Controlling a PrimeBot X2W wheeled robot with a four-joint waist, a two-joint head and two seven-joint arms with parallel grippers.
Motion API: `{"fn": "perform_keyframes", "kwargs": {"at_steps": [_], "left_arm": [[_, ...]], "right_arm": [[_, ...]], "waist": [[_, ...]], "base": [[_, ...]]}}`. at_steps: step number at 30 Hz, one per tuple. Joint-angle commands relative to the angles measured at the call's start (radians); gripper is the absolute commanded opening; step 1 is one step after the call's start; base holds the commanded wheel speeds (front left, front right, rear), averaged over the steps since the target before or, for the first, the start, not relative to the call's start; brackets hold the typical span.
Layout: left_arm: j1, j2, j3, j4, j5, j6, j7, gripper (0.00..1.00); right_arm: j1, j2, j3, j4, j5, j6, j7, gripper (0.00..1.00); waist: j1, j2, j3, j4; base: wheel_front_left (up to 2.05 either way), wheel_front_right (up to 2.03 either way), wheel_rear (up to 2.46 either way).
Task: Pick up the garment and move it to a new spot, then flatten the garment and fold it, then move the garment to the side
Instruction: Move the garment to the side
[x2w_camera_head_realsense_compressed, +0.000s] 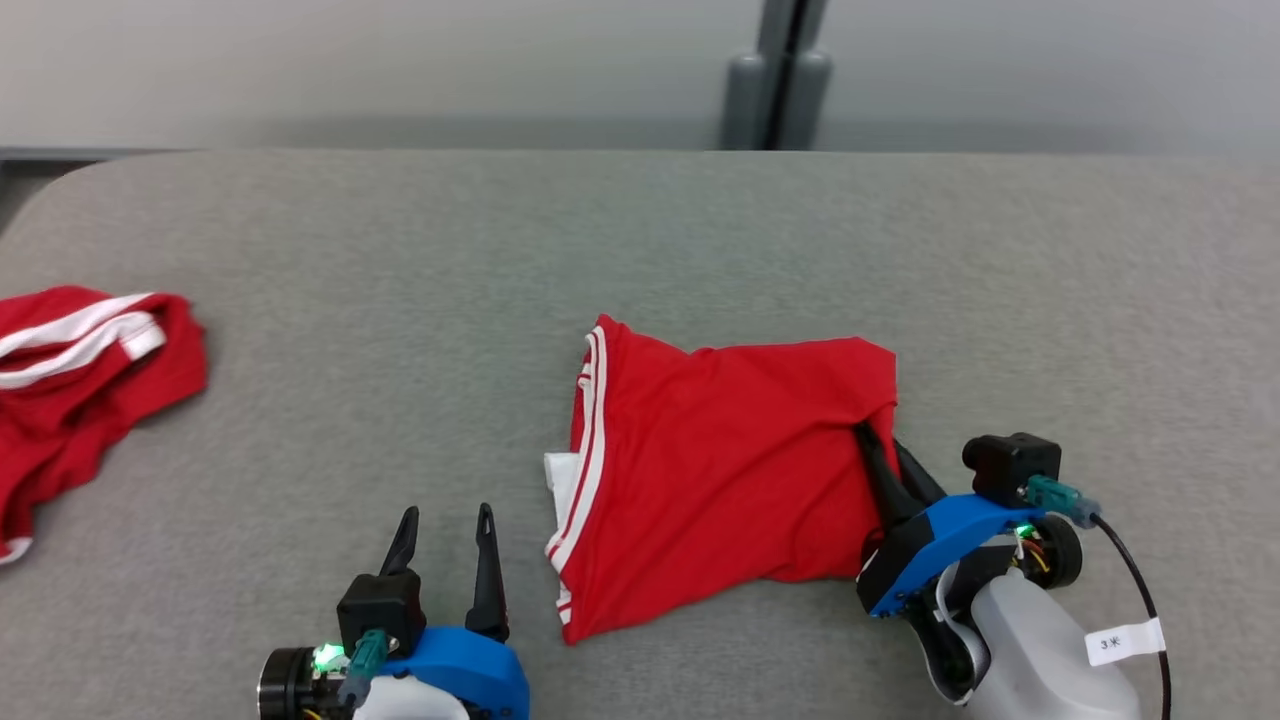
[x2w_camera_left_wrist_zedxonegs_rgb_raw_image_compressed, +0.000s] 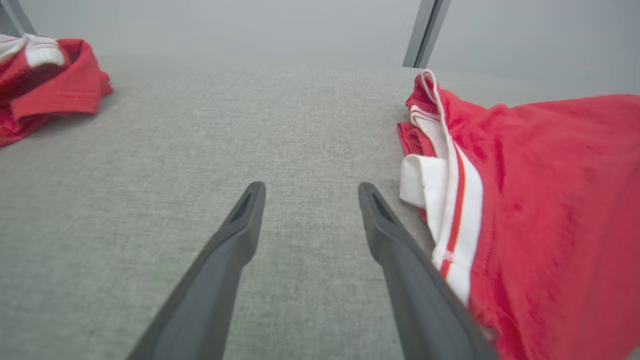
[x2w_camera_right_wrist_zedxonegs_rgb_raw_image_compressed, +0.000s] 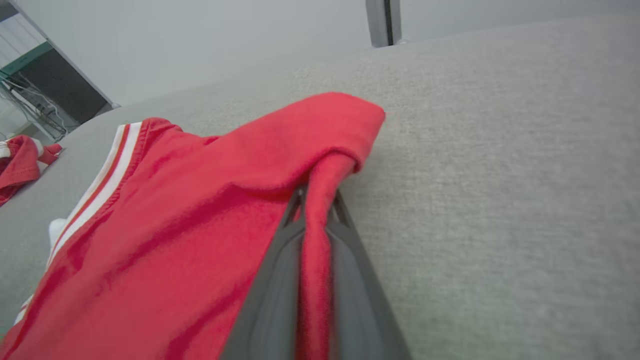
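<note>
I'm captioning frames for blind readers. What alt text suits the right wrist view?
The right gripper is shut on a pinched fold of the red garment, which lies on a grey table. White stripes trim the garment's left side, and a second garment, also red, lies beyond it at the left.

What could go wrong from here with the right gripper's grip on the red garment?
1. The right gripper is shut on only a narrow fold at the garment's right edge; a lift may let it slip out.
2. The left gripper stands open beside the striped hem, holding nothing, so a one-sided lift would likely bunch the cloth.
3. A second red garment lies far left; moving there could tangle them.
</note>
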Motion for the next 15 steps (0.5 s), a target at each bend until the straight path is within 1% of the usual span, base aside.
{"fn": "perform_keyframes", "kwargs": {"at_steps": [1,5,8,12,15], "left_arm": [[-0.014,-0.001,-0.004,0.003,0.007,-0.005,-0.005,1.0],[-0.032,-0.001,-0.007,0.01,0.003,-0.008,-0.005,1.0],[-0.044,-0.001,-0.009,0.018,0.001,-0.012,-0.005,1.0],[-0.06,0.0,-0.014,0.026,0.002,-0.015,-0.004,1.0],[-0.071,0.0,-0.015,0.031,0.004,-0.015,-0.004,1.0]], "right_arm": [[0.021,-0.007,0.014,-0.015,0.012,0.0,0.0,0.0],[0.021,-0.006,0.066,-0.044,0.028,0.0,0.0,0.0],[0.02,-0.006,0.093,-0.058,0.039,0.0,0.0,0.0],[0.024,-0.006,0.12,-0.066,0.053,0.0,0.0,0.0],[0.024,-0.005,0.128,-0.073,0.062,0.0,0.0,0.0]], "waist": [[0.0002,0.0,-0.056,-0.095],[0.0002,0.0,-0.059,-0.228],[0.0002,0.0,-0.054,-0.311],[0.0002,0.0,-0.043,-0.402],[0.0002,0.0,-0.032,-0.455]], "base": [[0.0,0.0,0.0],[0.0,0.0,0.0],[0.0,0.0,0.0],[0.0,0.0,0.0],[0.0,0.0,0.0]]}}
